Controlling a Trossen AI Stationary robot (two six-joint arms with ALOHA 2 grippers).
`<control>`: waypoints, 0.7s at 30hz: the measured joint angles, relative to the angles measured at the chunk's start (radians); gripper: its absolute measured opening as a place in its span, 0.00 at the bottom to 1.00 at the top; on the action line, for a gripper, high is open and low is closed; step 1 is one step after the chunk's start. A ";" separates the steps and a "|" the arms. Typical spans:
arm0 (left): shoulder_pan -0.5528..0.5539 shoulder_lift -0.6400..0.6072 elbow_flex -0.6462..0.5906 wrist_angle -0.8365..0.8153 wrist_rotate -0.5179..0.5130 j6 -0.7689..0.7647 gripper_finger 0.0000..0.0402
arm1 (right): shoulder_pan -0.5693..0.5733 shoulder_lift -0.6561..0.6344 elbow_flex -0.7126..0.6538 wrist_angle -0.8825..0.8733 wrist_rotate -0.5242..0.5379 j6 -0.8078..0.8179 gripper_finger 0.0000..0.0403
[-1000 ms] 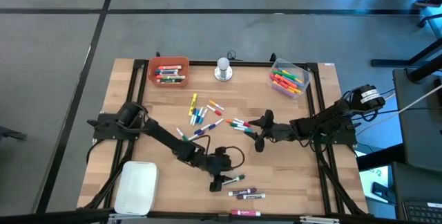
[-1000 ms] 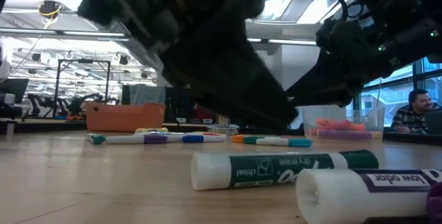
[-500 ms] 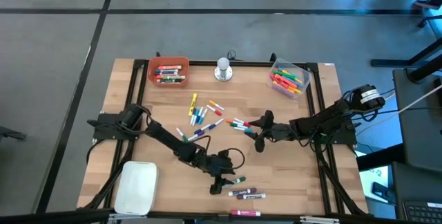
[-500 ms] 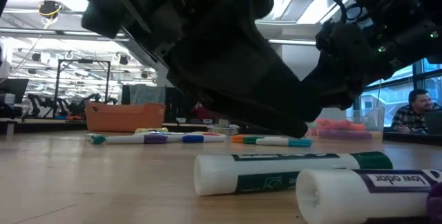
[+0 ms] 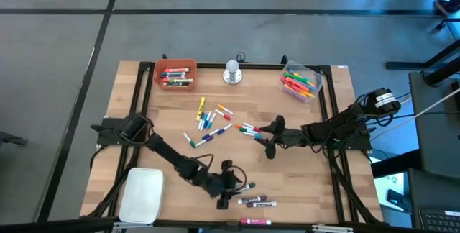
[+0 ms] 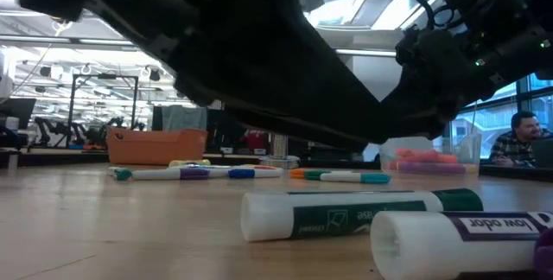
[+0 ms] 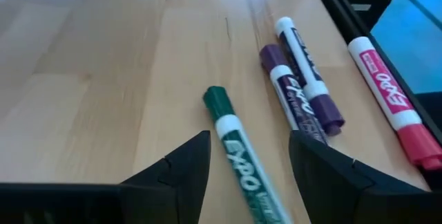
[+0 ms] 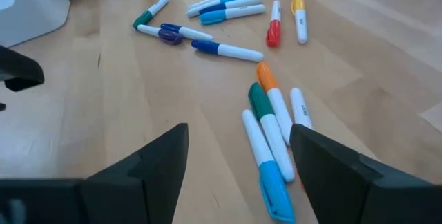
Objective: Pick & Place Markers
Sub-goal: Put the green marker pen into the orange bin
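Readable markings: the green-capped marker (image 7: 238, 156) between the left gripper's fingers carries "EXPO" on its white barrel. The same brand shows on the two purple markers (image 7: 304, 79) beside it and on the pink marker (image 7: 390, 99) nearest the table's front edge. In the low view, the green marker (image 6: 359, 213) shows "dry erase" and "chisel", read upside down; the purple-labelled marker (image 6: 467, 241) in front of it reads "low odor".

Left gripper (image 5: 228, 185): low over the front-centre of the wooden table (image 5: 316, 183), fingers part open, straddling the green marker without touching it. The marker lies flat on the wood.

Right gripper (image 5: 267, 141): right of centre, fingers part open, nothing held, above a cluster of teal, green and orange markers (image 8: 271, 137).

Other markers: a loose group (image 5: 208, 121) lies mid-table. More fill the orange bin (image 5: 175, 74) and the clear bin (image 5: 300, 80) at the back edge.

Change from one second earlier: the left arm has swung nearer the front edge, and the green marker has rolled slightly. The right arm is unchanged.
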 joint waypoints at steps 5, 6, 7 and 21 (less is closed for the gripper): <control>-0.033 0.009 0.000 -0.027 -0.071 -0.001 0.46 | 0.016 0.000 0.000 0.000 -0.022 0.000 0.63; -0.040 0.018 0.000 -0.030 -0.090 -0.008 0.46 | 0.024 0.000 0.000 0.000 -0.023 0.000 0.63; -0.045 0.029 0.000 -0.035 -0.103 -0.018 0.45 | 0.032 0.000 0.000 0.000 -0.023 0.000 0.63; -0.056 0.093 0.006 -0.121 -0.241 -0.190 0.14 | 0.108 0.000 0.000 0.007 0.010 0.012 0.63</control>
